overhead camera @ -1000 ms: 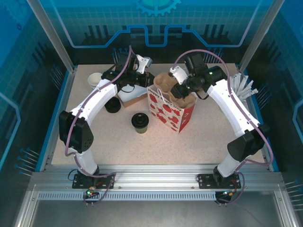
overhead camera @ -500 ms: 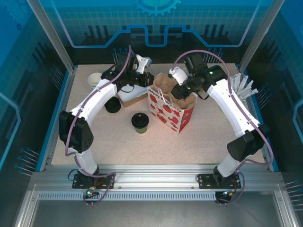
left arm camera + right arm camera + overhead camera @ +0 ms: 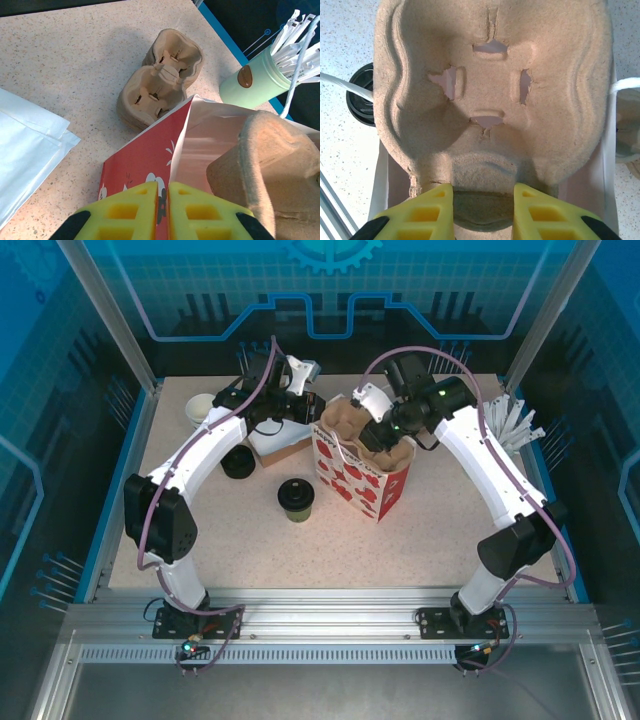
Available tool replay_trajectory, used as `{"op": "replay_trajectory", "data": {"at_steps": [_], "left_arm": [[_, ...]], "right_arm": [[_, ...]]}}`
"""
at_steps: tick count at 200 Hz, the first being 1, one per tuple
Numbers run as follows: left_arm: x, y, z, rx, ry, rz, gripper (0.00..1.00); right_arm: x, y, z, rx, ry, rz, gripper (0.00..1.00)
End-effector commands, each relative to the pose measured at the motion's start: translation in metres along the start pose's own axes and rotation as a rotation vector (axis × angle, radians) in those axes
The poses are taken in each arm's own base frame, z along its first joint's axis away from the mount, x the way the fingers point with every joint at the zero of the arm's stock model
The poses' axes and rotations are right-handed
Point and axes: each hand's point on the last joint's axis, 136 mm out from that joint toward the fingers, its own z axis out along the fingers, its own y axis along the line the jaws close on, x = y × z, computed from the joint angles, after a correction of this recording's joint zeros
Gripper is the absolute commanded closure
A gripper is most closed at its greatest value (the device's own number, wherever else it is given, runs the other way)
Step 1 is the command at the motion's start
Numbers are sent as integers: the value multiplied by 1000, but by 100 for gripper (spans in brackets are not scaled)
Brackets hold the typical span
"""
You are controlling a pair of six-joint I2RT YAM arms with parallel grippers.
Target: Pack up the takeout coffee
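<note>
**Desk** (image 3: 440, 530): carries every item below.

**Strawberry-print bag** (image 3: 365, 485): upright, mouth open. The left gripper (image 3: 168, 200) is closed on its rim, with the paper pinched between the fingers.

**Pulp cup carrier** (image 3: 490, 100): sits in the bag's mouth, directly ahead of the right gripper (image 3: 482, 202), which is clamped on its near end.

**Takeout coffee** (image 3: 295, 498): lidded and upright on bare desk outside the bag. It is well apart from both grippers, toward the arm bases and nearer the left one.

**Progress:** judged early. The bag is held open and the carrier is partly in. The coffee is not yet lifted, seated or bagged.
</note>
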Motion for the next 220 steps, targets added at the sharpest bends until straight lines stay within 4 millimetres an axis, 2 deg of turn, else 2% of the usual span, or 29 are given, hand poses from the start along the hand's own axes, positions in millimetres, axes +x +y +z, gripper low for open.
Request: {"op": "replay_trajectory", "data": {"at_steps": [1,63,165,200,220], "left_arm": [[-5,8,-3,-12,-9,-1,85],[-4,8,-1,-10,-7,2,85],[-7,5,-4,-2,-16,7,83],[-12,2,-6,9,-29,2,79],[-16,-3,-10,21,-42,-2,72]], "right_arm": [[23,1,6,-6,99,20,74],[29,-2,16,-14,139,33,74],[31,-13,21,35,186,39,74],[27,-7,29,19,190,28,73],[25,-4,35,15,196,25,73]]}}
